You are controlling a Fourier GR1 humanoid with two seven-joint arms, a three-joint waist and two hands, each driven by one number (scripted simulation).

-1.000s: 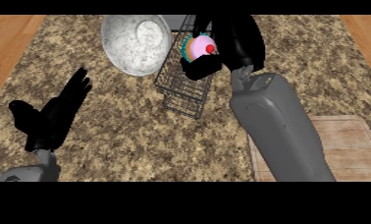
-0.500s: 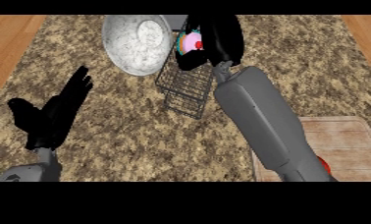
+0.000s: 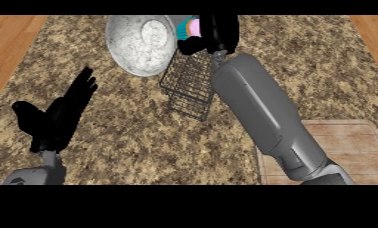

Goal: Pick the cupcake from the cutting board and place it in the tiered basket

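The cupcake (image 3: 190,27), pink frosting over a teal wrapper, shows at the top of the view, held up over the far end of the black wire tiered basket (image 3: 188,84). My right hand (image 3: 215,33) is shut on it, fingers curled round and hiding most of it. The grey right forearm runs down to the lower right, crossing the wooden cutting board (image 3: 347,147), which has nothing visible on it. My left hand (image 3: 55,114) rests open at the lower left, fingers up, well away from the basket.
A speckled grey bowl (image 3: 140,44) lies tilted just left of the basket, touching or nearly touching its top. The counter is mottled brown stone with wood strips at the far left and right edges.
My right hand has carried the cupcake a little farther away, still over the basket's far end, to near the top edge of the view. The left hand has stayed put.
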